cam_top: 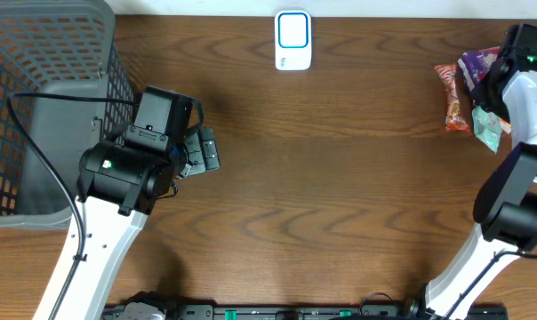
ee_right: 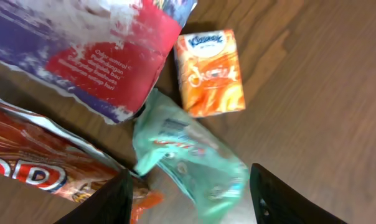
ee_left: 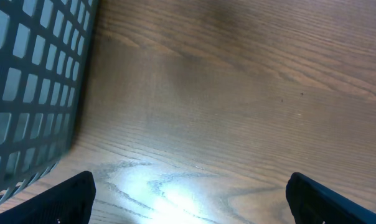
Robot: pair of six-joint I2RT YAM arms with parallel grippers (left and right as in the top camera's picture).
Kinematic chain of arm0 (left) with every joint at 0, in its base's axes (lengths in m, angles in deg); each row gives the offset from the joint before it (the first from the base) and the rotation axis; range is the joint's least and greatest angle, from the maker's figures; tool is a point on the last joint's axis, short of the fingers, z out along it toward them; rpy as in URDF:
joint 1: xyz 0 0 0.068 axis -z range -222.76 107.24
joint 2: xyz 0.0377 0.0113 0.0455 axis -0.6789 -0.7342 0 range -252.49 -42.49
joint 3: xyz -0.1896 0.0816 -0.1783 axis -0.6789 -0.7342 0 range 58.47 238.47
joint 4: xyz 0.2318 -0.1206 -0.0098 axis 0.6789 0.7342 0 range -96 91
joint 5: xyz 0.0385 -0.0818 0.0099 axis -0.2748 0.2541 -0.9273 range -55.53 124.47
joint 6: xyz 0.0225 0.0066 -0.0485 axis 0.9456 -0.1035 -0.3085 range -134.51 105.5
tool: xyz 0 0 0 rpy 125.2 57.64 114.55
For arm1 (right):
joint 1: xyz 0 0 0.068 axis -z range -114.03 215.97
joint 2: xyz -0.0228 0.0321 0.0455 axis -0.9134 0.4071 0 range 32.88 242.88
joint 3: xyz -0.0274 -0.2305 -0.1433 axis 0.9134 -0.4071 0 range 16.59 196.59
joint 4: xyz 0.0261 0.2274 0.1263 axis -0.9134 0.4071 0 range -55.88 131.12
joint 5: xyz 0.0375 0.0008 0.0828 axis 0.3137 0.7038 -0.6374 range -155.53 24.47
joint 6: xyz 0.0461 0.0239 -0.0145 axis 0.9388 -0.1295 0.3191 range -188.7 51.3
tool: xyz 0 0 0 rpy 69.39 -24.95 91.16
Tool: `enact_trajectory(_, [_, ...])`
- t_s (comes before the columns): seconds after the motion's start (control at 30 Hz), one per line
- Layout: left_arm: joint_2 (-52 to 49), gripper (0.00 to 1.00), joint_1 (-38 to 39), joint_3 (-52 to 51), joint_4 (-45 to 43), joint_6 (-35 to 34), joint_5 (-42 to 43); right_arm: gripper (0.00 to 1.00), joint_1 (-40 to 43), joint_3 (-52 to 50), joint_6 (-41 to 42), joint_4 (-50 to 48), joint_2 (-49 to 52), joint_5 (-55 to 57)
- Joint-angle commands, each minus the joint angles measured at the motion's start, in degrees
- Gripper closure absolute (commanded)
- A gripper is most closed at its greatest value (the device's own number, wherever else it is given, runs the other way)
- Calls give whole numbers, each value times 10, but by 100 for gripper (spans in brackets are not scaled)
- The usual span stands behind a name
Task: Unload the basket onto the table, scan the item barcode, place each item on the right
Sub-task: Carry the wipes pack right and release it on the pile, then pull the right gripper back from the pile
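The right arm's jaws stand apart low over the brown wood-grain tabletop [cam_top: 340, 178], their two dark fingers [ee_right: 110, 202] showing at the bottom of the wrist view. Between them lies a crinkled mint-green plastic packet [ee_right: 188, 158], flat on the wood; whether either finger touches it I cannot tell. Just ahead of the jaws, beside the packet's far end, sits a small orange tissue pack [ee_right: 210, 71]. Ahead and toward the finger at the view's left lies a large red, white and blue printed bag [ee_right: 94, 56], its lower edge close against the packet. An orange-red foil snack packet [ee_right: 32, 165] lies outside that same finger, its end just beside it.

The left arm's jaws are wide apart with only bare tabletop between them. A grey plastic lattice basket [ee_left: 32, 81] stands ahead of them and off to one side, near one finger [ee_left: 70, 199].

A small white scanner with a blue-bordered window [cam_top: 292, 40] sits at the far edge of the tabletop, well apart from both pairs of jaws and roughly between them across the width.
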Motion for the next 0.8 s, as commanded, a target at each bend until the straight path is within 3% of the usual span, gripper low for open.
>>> enact_trajectory(0.0, [-2, 2, 0, 3, 3, 3, -7, 43, 3, 0, 7, 14, -97, 4])
enact_trajectory(0.27, [-2, 2, 0, 3, 3, 3, -7, 43, -20, -6, 98, 175, -269, 4])
enact_trajectory(0.53, [-2, 2, 0, 3, 3, 3, -7, 42, -147, -182, 99, 162, -497, 43])
enact_trajectory(0.63, [-2, 2, 0, 3, 3, 3, -7, 25, -204, -254, 99, 162, -585, -7])
enact_trajectory(0.67, [-2, 2, 0, 3, 3, 3, -7, 1, -220, -271, 99, 171, -611, -40])
enact_trajectory(0.77, [-2, 2, 0, 3, 3, 3, -7, 1, -252, -307, 99, 214, -678, -140])
